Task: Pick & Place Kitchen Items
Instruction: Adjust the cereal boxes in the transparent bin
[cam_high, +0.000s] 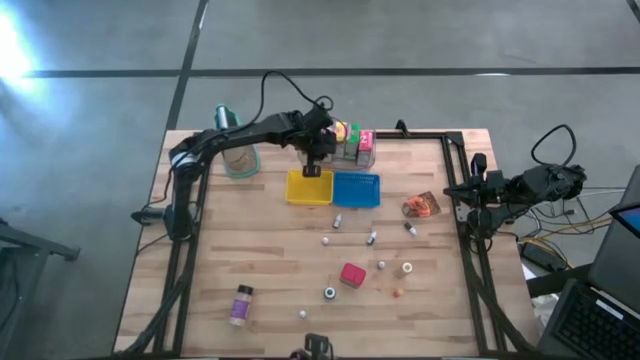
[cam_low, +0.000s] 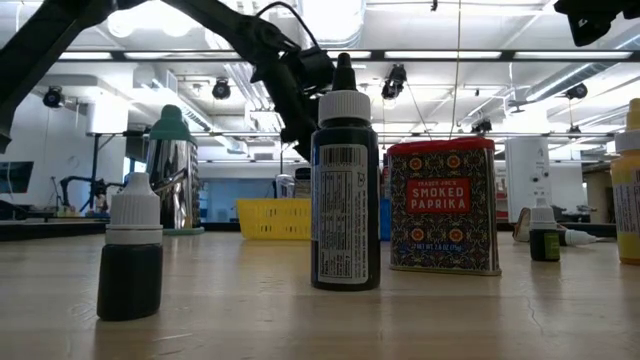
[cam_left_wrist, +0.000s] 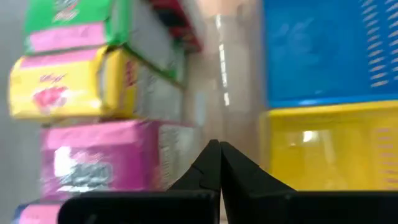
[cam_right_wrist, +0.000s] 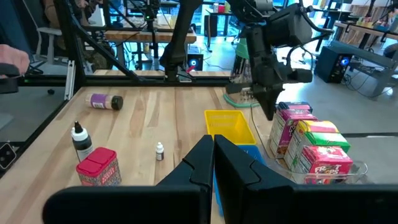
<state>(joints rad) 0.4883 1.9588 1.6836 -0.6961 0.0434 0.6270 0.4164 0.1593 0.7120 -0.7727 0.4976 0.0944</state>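
Dark left arm (cam_high: 318, 168) above yellow tray (cam_high: 309, 187)

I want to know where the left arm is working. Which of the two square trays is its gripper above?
The yellow tray. The shut left gripper hangs over its far edge; the blue tray sits beside it, with nothing above it.

Cartons (cam_high: 353, 143) sit in a row at 12 o'clock on the table (cam_high: 220, 260), along the far edge. Two trays just before them: one tray (cam_high: 309, 188) at their 7 o'clock, other tray (cam_high: 357, 189) touching it on its 3 o'clock side. Tall container (cam_high: 238, 150) at the trays' 10 o'clock. Pouch (cam_high: 421, 205) at the trays' 3 o'clock. Paprika tin (cam_high: 352, 274) toward 6 o'clock, small bottles (cam_high: 338, 221) between it and the trays. Spice jar (cam_high: 241, 304) lies at 7 o'clock.
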